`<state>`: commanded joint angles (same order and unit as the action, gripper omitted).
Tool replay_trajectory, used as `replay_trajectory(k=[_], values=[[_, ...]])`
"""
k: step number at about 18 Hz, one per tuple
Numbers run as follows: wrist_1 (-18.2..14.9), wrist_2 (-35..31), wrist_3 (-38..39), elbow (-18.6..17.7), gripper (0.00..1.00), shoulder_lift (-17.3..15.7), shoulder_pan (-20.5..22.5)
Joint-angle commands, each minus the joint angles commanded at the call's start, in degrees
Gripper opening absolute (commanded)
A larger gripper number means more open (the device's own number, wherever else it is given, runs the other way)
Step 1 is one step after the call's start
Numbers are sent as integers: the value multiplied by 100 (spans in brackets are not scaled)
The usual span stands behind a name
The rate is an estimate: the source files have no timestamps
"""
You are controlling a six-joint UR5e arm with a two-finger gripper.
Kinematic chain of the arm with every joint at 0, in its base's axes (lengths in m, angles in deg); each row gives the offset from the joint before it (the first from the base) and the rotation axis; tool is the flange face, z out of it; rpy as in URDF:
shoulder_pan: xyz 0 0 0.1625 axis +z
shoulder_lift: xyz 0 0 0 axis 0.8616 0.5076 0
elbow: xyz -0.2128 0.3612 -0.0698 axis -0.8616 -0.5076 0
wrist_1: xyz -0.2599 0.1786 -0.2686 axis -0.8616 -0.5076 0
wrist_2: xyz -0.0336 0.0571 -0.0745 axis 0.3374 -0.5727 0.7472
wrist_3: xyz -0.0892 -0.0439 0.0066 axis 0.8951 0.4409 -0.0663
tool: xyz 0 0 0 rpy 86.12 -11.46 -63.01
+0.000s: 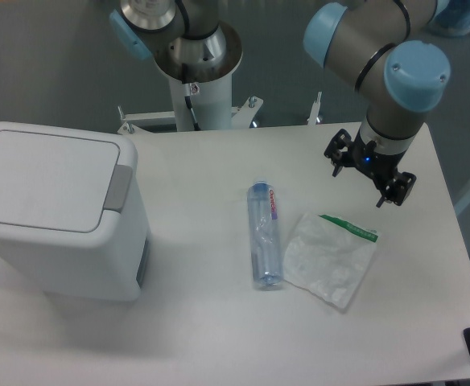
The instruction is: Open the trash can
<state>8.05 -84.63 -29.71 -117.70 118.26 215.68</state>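
Sitting trash can (pixel 54 213) far from fingers (pixel 337 157)

No text can be read anywhere. The plastic bottle (pixel 264 235), lying down-left of the gripper (pixel 369 177), carries a small red-and-purple label too blurred to make out. The clear bag (pixel 329 259) beneath the gripper has a green strip with illegible print.

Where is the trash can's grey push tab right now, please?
The grey push tab sits on the right edge of the trash can lid, at the table's left, facing the plastic bottle.
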Motion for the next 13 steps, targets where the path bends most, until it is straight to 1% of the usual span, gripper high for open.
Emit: replay_trajectory(k=[6, 8, 9, 11, 13], values=[[-17, 26, 26, 0, 100, 17, 0], [-26, 105, 44, -87, 100, -9, 0], [-26, 262, 70, -158, 100, -35, 26], [52, 561, 516, -263, 100, -166, 18], [193, 589, 1078, -229, 100, -193, -17]])
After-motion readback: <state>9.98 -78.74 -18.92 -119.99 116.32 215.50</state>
